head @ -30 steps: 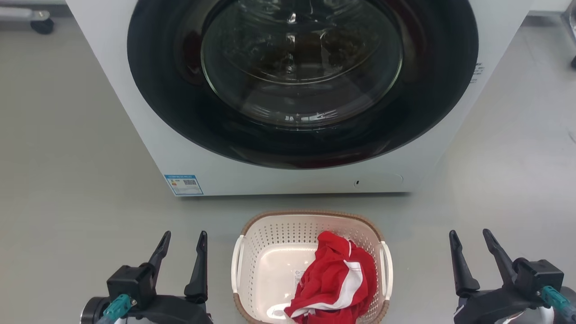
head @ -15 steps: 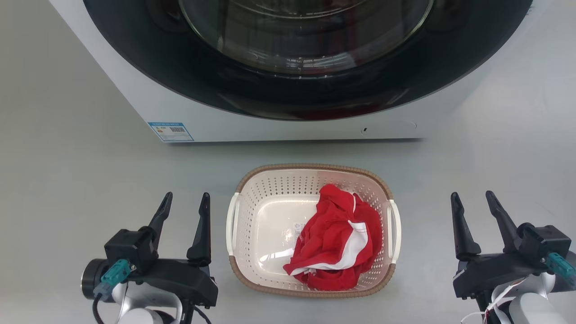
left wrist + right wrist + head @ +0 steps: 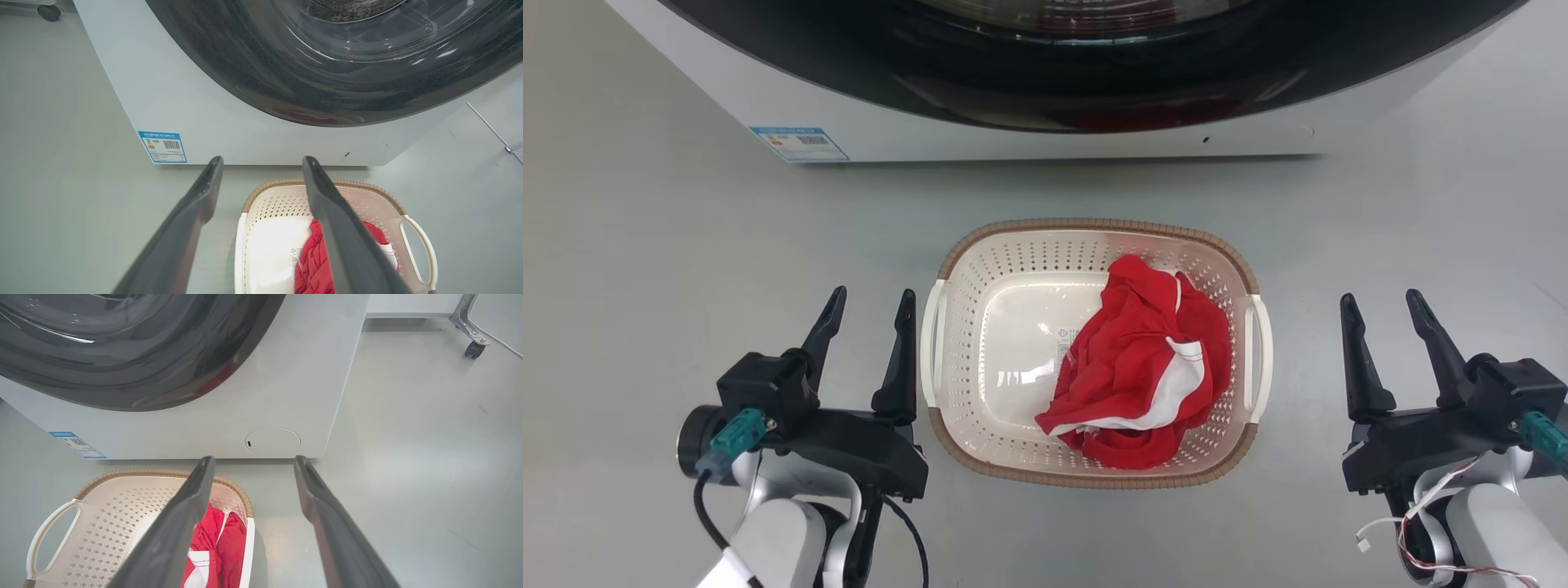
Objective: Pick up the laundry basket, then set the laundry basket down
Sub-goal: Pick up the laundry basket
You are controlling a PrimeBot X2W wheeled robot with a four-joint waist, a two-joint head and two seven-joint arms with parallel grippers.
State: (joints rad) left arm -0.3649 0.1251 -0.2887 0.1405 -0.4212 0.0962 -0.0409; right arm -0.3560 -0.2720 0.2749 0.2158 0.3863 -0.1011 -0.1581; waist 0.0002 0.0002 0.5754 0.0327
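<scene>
Fingers (image 3: 901,351) spread wide on both arms, nothing in either: left gripper (image 3: 872,294) and right gripper (image 3: 1379,296) both empty, tips pointing to 12 o'clock

laundry basket (image 3: 1094,223) sits flat on the grey floor (image 3: 686,269), centre of head view, long axis running 9 to 3. washing machine (image 3: 1029,143) at its 12 o'clock, strip of floor between, not touching

red-and-white garment (image 3: 1135,367) bunched in the basket's 4 o'clock half, 9 o'clock side bare, so load probably biased to the right handle (image 3: 1262,351), expect tilt on lift

left gripper at basket's 8 o'clock, inner finger just beside the left handle (image 3: 929,343), can't tell if touching. right gripper at 4 o'clock, well apart from the right handle, bare floor between

reads as pre-grasp: one arm each side because the handles sit on the short ends, so a two-arm lift. jaws open so a handle bar can pass between the fingers

lift not begun. next, my guess: right arm moves in toward 9, both drop to handle height, then clench. risk: uneven closing shoves the light tub sideways, or one side grabs first and it tips
</scene>
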